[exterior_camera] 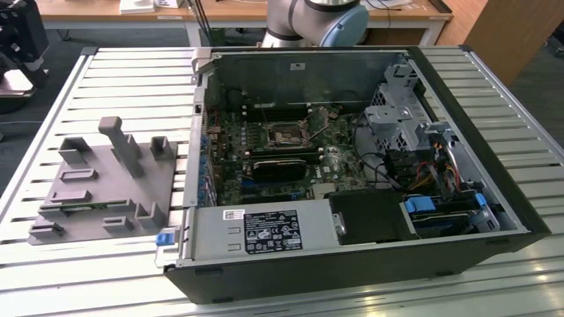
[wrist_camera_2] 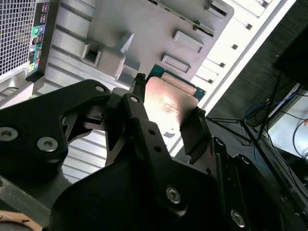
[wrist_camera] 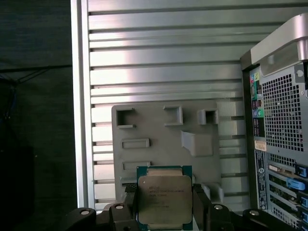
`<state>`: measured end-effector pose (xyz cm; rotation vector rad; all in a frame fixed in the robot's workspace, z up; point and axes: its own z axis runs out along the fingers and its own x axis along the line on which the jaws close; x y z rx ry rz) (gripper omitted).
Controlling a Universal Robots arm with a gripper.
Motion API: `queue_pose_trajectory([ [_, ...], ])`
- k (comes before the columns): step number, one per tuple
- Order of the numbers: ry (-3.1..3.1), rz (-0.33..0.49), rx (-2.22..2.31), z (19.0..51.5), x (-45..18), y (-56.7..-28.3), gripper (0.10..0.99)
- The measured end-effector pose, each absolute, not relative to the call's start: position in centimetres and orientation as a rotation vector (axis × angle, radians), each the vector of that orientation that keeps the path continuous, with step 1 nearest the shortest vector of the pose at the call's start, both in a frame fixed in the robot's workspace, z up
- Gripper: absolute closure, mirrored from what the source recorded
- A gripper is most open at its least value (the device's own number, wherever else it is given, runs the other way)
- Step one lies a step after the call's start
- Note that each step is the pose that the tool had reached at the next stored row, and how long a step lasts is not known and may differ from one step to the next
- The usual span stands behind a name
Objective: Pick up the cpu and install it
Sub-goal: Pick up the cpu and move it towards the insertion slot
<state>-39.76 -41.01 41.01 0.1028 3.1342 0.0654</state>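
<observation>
gripper (wrist_camera: 165, 215) fingers (wrist_camera: 200, 204) pinch cpu (wrist_camera: 164, 195) by two opposite edges, chip centred between them, above fixture plate (wrist_camera: 159, 159).

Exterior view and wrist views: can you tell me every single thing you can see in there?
cpu: one, silvery-grey top with a green edge, between the jaws, at the fixture plate's edge in both wrist views.
fixture plate: one, grey with upright posts, on the table, at the exterior view's left of the computer case.
computer case: one, black, lying open on the table.
motherboard: one, green, inside the case.
table: one, silver slats, under everything.
wooden desk: at least one, light brown, behind the table.
robot arm: one, grey, behind the case.
jaws: two, black, one on each side of the cpu, closed on it.
</observation>
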Motion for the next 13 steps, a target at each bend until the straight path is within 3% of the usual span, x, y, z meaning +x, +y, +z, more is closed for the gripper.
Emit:
queue_pose_trajectory([
  [13, 3.134, 0.065, 0.103, 41.0, -37.3, -41.0, 0.545],
])
